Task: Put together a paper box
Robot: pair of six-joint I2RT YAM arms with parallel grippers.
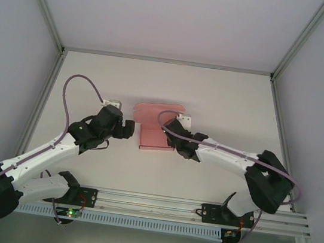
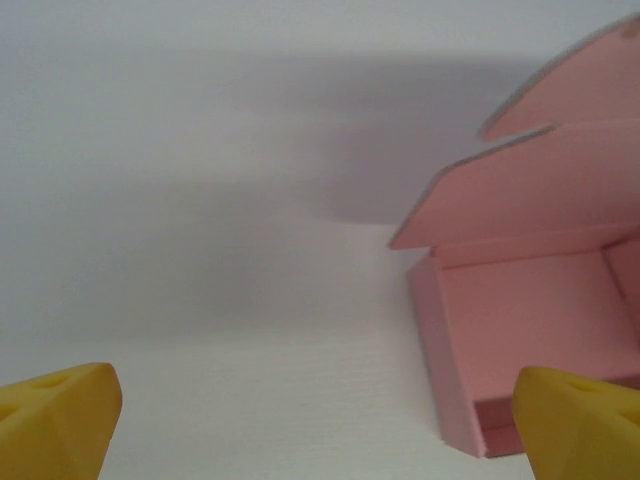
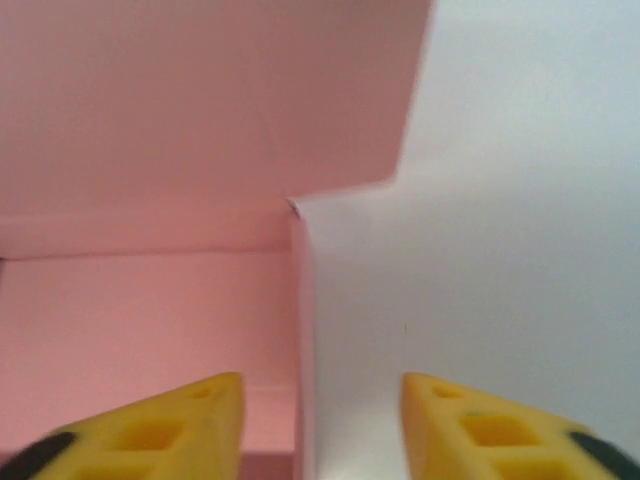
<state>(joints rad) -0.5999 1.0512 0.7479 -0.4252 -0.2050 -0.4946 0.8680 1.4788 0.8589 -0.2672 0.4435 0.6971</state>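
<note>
The pink paper box (image 1: 155,135) lies mid-table as a shallow tray with raised side walls, its lid flap (image 1: 160,113) standing open at the far side. My left gripper (image 1: 129,129) hovers just left of the box, open wide with nothing between its yellow fingers (image 2: 60,420). In the left wrist view the box (image 2: 530,320) sits to the right, and the right finger overlaps its near corner. My right gripper (image 1: 171,140) is at the box's right side, open. Its fingers straddle the right wall (image 3: 303,330) without touching it, one over the tray floor (image 3: 150,310), one over the table.
The white table (image 1: 225,100) is enclosed by pale walls with aluminium posts (image 1: 54,64) at the left and right. A metal rail (image 1: 156,204) carrying both arm bases runs along the near edge. Purple cables loop above each arm.
</note>
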